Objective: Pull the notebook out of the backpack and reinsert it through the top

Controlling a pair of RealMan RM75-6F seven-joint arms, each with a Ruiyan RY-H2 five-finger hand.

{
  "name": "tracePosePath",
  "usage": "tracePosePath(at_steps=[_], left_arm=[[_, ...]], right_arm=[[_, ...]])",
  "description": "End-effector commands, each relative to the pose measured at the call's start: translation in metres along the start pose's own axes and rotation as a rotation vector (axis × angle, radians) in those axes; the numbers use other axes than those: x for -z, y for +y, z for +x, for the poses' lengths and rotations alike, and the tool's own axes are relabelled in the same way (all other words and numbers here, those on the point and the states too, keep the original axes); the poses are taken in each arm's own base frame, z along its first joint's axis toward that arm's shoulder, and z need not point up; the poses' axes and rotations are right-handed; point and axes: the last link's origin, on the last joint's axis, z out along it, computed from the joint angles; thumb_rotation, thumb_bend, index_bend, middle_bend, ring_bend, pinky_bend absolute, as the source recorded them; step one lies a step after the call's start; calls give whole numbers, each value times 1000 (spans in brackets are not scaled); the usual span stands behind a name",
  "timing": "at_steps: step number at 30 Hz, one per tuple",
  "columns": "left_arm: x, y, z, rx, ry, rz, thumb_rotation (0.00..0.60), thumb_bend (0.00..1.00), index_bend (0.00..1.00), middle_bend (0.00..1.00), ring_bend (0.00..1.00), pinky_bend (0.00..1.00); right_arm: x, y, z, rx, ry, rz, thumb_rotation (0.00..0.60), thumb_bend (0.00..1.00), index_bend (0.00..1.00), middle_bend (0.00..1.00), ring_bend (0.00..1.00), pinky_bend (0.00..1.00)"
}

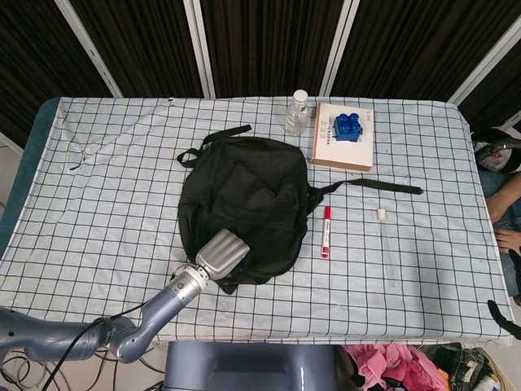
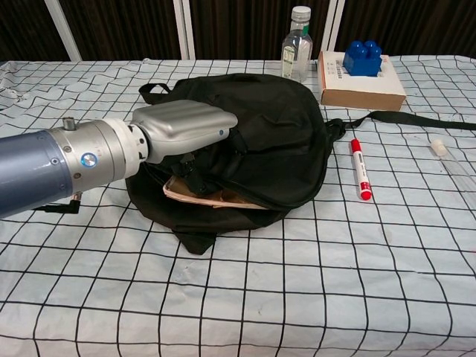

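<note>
The backpack (image 1: 244, 208) lies flat mid-desk, long axis running from the near-left bottom to the far side, where its loops (image 1: 213, 142) point at the back edge. One strap (image 1: 370, 187) trails out to the right across the checked cloth (image 1: 98, 204). There is open cloth all along the left side and across the near edge, so room to move there. The right side is busier: a red marker (image 1: 326, 231) lies just beside the bag, lengthwise front to back, and a clear tube (image 1: 388, 244) lies further right.

At the back, a bottle (image 2: 297, 33) stands near the bag's far end, and beside it is a box (image 2: 360, 80) with a blue block (image 2: 362, 58) on top.

Now the notebook (image 2: 216, 195): only a tan sliver shows in the chest view, poking from the opening on the bag's near side, its long edge running left to right. The rest is buried in black fabric, and from the head view you can't see it at all.

The left hand (image 2: 182, 128) reaches in from the near left, its back up, sitting on the bag right over that opening. Its fingers are down in the dark folds; whether they are clamped on the notebook, on fabric or on nothing, I cannot tell. The right hand shows only as black fingertips at the right edge of the head view.
</note>
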Motion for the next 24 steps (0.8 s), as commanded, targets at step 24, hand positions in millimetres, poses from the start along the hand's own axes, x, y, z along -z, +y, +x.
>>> tracePosePath(at_steps=[24], left_arm=[[-42,-68,77,17,182,183,600,469,673,684,510,415]], right_arm=[[-44,-133,7,-130,-329,625,600,206,0,140,244,178]])
